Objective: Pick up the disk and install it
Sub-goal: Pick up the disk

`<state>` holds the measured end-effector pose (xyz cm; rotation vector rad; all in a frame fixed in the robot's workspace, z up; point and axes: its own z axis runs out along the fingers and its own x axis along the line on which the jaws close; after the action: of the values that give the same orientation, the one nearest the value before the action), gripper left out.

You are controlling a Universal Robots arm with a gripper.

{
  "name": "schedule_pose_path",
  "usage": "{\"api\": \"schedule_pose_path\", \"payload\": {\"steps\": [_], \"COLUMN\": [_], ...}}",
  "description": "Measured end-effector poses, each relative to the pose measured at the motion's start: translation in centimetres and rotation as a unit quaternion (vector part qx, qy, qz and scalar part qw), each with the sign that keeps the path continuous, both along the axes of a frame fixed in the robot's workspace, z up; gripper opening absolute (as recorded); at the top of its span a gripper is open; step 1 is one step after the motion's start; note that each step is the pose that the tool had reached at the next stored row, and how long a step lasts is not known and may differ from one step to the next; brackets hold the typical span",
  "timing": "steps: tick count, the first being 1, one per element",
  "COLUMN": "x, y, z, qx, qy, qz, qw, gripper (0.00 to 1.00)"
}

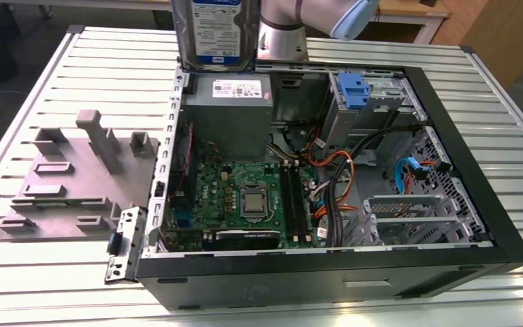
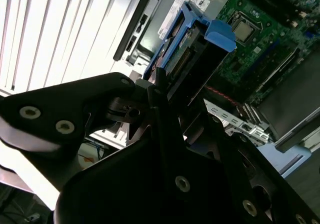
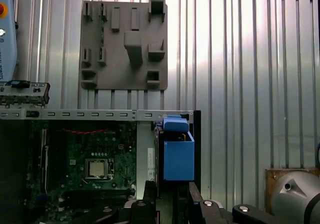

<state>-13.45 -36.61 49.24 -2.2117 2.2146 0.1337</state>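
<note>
Slatted table [image 1: 89, 68] below, gripper [image 3: 171, 189] clasps disk [image 1: 216, 34] (top cropped).

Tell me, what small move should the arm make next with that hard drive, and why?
Probably a short sideways shift toward the exterior view's right. The gripper holds the disk upright above the grey power supply, not over a drive cage. The cage with the blue bracket sits further to that right. Which bay is meant I cannot tell.

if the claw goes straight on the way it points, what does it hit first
Likely the grey power supply box, met first by the disk that the claw holds; depth is unclear.
</note>
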Motion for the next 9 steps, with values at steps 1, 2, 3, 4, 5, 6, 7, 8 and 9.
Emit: {"api": "schedule_pose_path", "payload": {"steps": [1, 2, 3, 4, 5, 6, 7, 8, 9], "x": [0.43, 0.86, 1.31, 1.76, 2.21, 2.65, 3.07, 3.5, 3.92], "y": [0.0, 0.0, 0.0, 0.0, 0.0, 0.0, 0.0, 0.0, 0.0], "z": [0.0, 0.0, 0.0, -0.01, -0.01, -0.01, -0.01, -0.02, -0.02], "qx": [0.0, 0.0, 0.0, 0.0, 0.0, 0.0001, 0.0, 0.0001, 0.0001], "qy": [0.0, 0.0, 0.0, 0.0, 0.0, 0.0, 0.0, 0.0, 0.0], "qz": [0.0, 0.0, 0.0, 0.0, 0.0, 0.0, 0.0, 0.0, 0.0], "qw": [1.0, 1.0, 1.0, 1.0, 1.0, 1.0, 1.0, 1.0, 1.0], "gripper": [0.35, 0.35, 0.35, 0.35, 0.35, 0.35, 0.35, 0.35, 0.35]}}
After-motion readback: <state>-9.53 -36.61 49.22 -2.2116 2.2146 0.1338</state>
